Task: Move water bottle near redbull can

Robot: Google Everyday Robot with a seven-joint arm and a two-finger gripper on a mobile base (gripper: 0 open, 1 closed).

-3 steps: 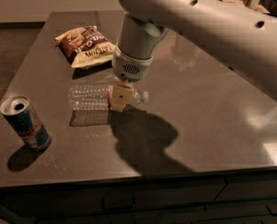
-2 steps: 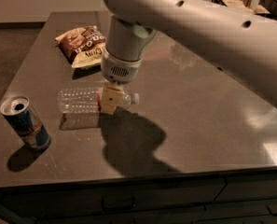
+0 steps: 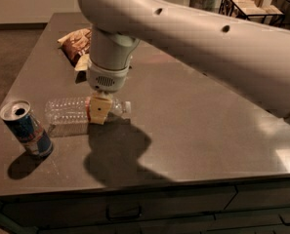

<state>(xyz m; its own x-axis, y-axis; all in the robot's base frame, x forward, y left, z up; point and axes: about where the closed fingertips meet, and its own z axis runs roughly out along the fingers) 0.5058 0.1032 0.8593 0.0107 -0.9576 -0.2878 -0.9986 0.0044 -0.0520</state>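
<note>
The water bottle (image 3: 66, 110) lies on its side at the table's left, its white cap (image 3: 127, 106) pointing right. My gripper (image 3: 99, 109) comes down from above and is shut on the bottle at its label band, near the neck. The bottle casts a shadow just below it, and I cannot tell whether it rests on the table or hangs slightly above. The redbull can (image 3: 26, 128) stands upright near the front left corner, a short gap to the left of and in front of the bottle's base.
A brown snack bag (image 3: 76, 44) lies at the back left, partly hidden by my arm. The large white arm (image 3: 193, 38) spans the upper right. A dark rack with boxes (image 3: 247, 1) stands beyond the table. The table's front edge (image 3: 134, 184) is close.
My gripper has carried the water bottle to the left, and its base now sits closer to the redbull can. The can and the snack bag have not moved.
</note>
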